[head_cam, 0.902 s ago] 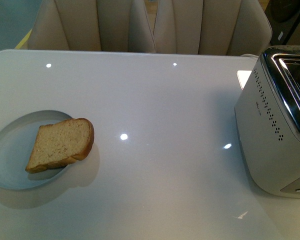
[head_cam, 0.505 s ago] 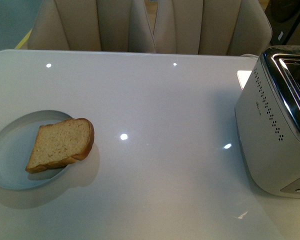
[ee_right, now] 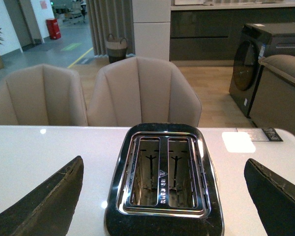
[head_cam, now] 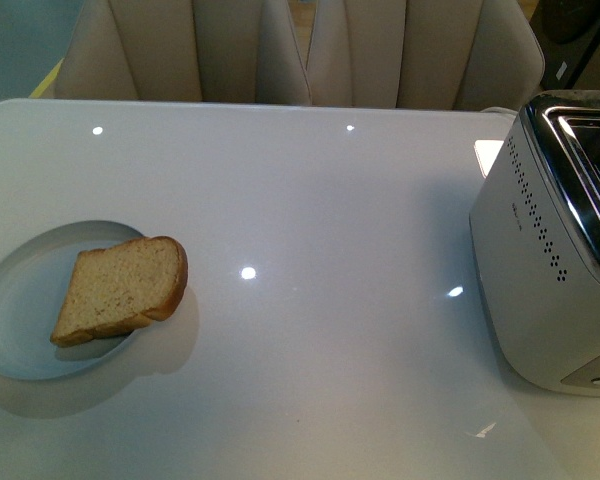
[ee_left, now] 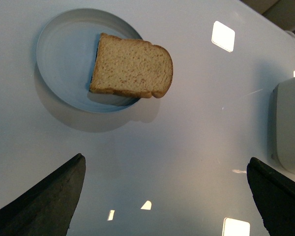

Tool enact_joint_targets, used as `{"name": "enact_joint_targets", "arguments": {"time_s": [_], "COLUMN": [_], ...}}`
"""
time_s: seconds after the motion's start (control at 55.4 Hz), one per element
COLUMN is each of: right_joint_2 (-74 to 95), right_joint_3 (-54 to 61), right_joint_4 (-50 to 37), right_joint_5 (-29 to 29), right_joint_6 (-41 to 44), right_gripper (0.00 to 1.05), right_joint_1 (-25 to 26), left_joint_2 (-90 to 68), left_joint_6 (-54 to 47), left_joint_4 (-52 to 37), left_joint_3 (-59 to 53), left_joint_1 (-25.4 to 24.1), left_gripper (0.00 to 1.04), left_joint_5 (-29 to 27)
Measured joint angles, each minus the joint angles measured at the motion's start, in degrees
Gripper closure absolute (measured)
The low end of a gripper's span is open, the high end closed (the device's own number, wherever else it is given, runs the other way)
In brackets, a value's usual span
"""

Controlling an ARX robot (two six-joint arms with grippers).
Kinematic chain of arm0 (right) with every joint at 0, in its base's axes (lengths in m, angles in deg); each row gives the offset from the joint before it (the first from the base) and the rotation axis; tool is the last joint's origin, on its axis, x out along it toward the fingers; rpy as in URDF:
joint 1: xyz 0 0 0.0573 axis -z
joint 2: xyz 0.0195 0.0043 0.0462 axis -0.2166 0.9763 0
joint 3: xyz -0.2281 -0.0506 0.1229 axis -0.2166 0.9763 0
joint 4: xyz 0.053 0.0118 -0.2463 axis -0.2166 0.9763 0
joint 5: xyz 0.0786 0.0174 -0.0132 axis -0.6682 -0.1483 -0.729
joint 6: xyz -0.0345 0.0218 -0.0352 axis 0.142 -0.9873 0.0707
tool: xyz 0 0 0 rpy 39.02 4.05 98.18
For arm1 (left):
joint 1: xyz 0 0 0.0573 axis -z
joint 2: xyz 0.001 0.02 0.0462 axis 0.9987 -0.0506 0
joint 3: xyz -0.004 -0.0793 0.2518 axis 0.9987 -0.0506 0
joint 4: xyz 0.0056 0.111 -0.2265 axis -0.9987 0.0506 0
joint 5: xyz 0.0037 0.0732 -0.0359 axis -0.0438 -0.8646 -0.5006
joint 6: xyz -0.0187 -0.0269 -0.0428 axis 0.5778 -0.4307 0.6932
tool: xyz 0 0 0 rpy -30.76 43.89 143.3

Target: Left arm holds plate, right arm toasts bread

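Light brown wholemeal bread slice (head_cam: 120, 290) lies on round pale blue-grey plate (head_cam: 20, 330), 8 o'clock on glossy white table (head_cam: 330, 200); silver two-slot toaster (head_cam: 550, 260), 3 o'clock. Black left gripper (ee_left: 164, 162), black right gripper (ee_right: 163, 164): both spread wide, empty.

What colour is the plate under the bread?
The plate is a plain pale blue-grey, clearest in the left wrist view.

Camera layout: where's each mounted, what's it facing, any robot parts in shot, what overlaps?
Front: on the body, looking down across the glossy white table at the brown bread slice on the round pale blue-grey plate and the silver toaster; no arms.
Left wrist: above the table, facing bread and plate; left gripper open.
Right wrist: above the toaster's empty slots; right gripper open.
Shared: toaster in all three.
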Motion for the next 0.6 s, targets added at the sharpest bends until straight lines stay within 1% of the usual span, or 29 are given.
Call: {"name": "enact_joint_targets", "arguments": {"time_s": [0.108,0.253,0.307,0.361,0.415,0.523,0.596], "right_joint_2": [0.0,0.0,0.0,0.0,0.0,0.0,0.0], "right_joint_3": [0.0,0.0,0.0,0.0,0.0,0.0,0.0], "right_joint_4": [0.0,0.0,0.0,0.0,0.0,0.0,0.0], "right_joint_5": [0.0,0.0,0.0,0.0,0.0,0.0,0.0], "right_joint_6": [0.0,0.0,0.0,0.0,0.0,0.0,0.0], "right_gripper": [0.09,0.09,0.09,0.09,0.09,0.09,0.09], "right_joint_1": [0.0,0.0,0.0,0.0,0.0,0.0,0.0], "left_joint_2": [-6.1,-20.3,-27.0,-38.4,-47.3,-61.8,-69.6], "left_joint_6": [-1.2,-6.5,-8.7,-12.0,-14.3,-17.3,-18.2], "left_joint_4": [-6.9,-21.1,-27.5,-37.6,-44.7,-53.5,-56.5], "left_joint_3": [1.6,2.8,3.4,5.2,7.0,10.9,13.5], "left_joint_1": [-1.9,-5.6,-6.7,-7.8,-8.5,-10.0,-11.0], "left_gripper": [0.07,0.07,0.07,0.07,0.07,0.07,0.07], "left_joint_5": [1.5,1.7,1.3,1.0,0.2,-1.9,-3.3]}}
